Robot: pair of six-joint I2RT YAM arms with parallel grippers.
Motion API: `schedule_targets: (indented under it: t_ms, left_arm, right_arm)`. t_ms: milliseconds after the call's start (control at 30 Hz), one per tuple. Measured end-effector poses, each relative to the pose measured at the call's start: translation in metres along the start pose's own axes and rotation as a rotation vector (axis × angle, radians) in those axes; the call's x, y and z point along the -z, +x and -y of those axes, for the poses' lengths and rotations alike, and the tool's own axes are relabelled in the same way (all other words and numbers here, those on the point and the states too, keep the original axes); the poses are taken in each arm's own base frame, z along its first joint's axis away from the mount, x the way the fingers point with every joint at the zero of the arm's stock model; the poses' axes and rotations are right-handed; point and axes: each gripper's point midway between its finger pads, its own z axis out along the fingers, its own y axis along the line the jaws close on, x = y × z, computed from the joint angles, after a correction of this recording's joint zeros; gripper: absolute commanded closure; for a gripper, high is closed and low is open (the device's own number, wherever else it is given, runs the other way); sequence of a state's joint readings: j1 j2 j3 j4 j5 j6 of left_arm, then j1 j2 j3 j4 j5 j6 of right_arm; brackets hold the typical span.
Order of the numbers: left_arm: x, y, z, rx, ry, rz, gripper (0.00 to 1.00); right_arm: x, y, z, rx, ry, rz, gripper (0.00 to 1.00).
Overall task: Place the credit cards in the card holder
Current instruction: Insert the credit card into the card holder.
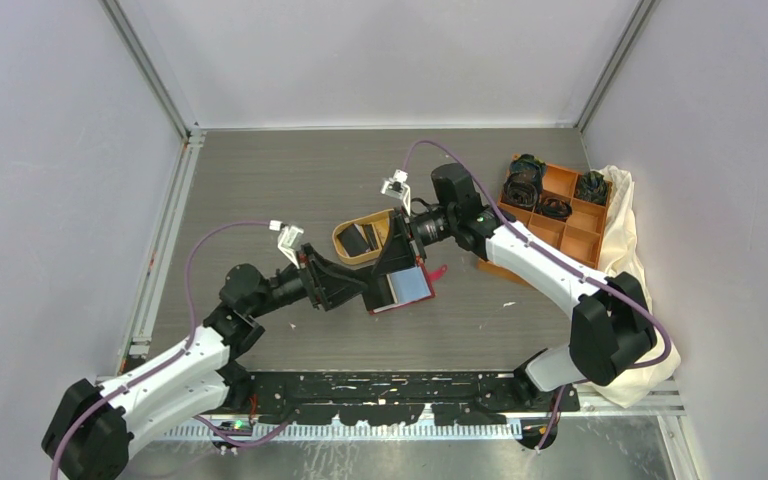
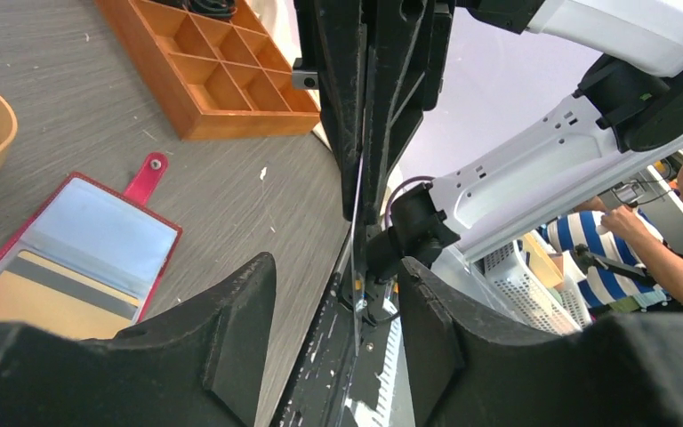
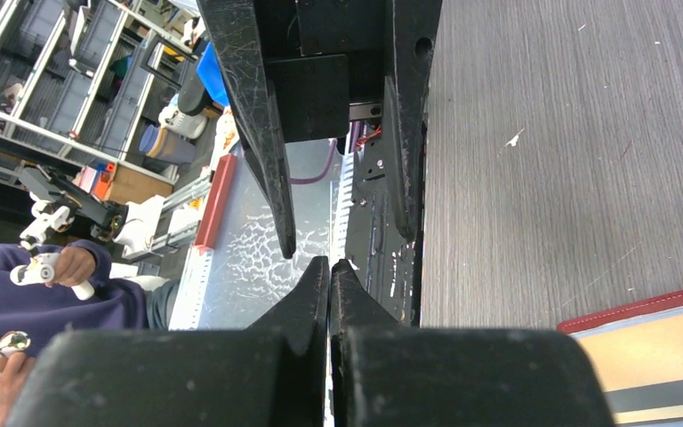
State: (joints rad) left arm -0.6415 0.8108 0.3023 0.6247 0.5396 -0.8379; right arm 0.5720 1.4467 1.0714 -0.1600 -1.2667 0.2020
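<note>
From above, the left pincer [image 1: 356, 290] and right pincer [image 1: 397, 264] hid part of the wallet [image 1: 412, 288]. The card [image 2: 357, 227] showed only its thin edge, and the tray [image 2: 2, 138] ran off the left wrist view.

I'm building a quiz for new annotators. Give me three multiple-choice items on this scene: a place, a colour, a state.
1. Where is the card holder? A in the oval tray; B on the table; C in the compartment box.
2. Its clasp tab is: A red; B blue; C black.
3. The card holder is: A folded shut; B standing on edge; C lying open.
Answers: B, it rests on the wood-grain table; A, the tab shows red; C, its pale lining faces up.
</note>
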Motion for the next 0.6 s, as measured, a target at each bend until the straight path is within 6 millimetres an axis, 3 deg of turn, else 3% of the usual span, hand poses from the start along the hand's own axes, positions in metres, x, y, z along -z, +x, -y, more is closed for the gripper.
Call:
schedule_targets:
  t_ms: [467,500,567,600]
  left_arm:
    - [-0.0082,-0.0020,-0.0079,0.050,-0.014,0.017,0.65]
    - [-0.0084,-0.0019,-0.0077,0.051,-0.013,0.017,0.69]
    - [-0.0089,-0.0011,-0.0072,0.053,-0.009,0.014,0.92]
    - [-0.0094,-0.0009,-0.0052,0.051,0.001,0.012,0.99]
  right_arm:
    - [-0.0001,-0.0006,-0.0007,-0.005,-0.007,0.001,0.99]
    - [-0.0003,-0.0003,-0.0003,-0.005,-0.007,0.001,0.99]
    - [-0.0006,0.0002,0.0011,-0.009,-0.006,0.000,0.99]
    - [-0.0009,0.0002,0.0027,-0.009,0.000,0.001,0.99]
